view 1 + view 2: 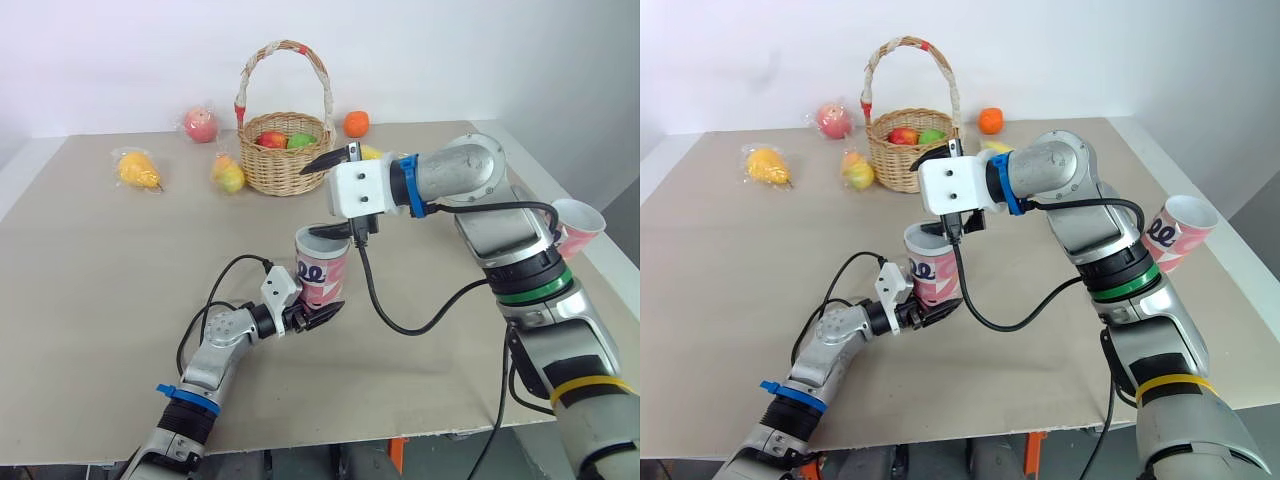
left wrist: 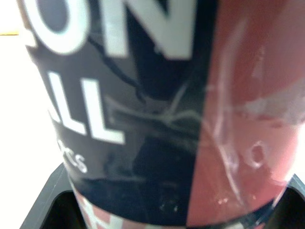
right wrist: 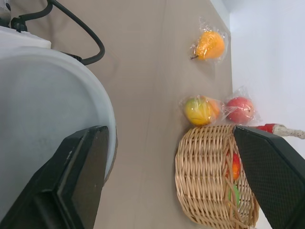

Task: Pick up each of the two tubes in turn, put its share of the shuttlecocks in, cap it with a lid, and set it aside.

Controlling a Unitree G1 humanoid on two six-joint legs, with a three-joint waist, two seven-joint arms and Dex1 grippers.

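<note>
Mid-frame, your left gripper (image 1: 318,313) clasped the tube (image 1: 325,275), your right gripper (image 3: 169,129) gaped at its open mouth.

You had wide tan table (image 1: 110,300) across most of view, top matte, pale white edging along both sides. Plain white wall (image 1: 450,50) stood right behind table's far edge. Grey floor (image 1: 1265,200) showed past table's right corner. Light was even and soft; shadows on tabletop were faint. Below front edge you saw dark gap with small orange part (image 1: 398,452), too cut off to identify.
</note>
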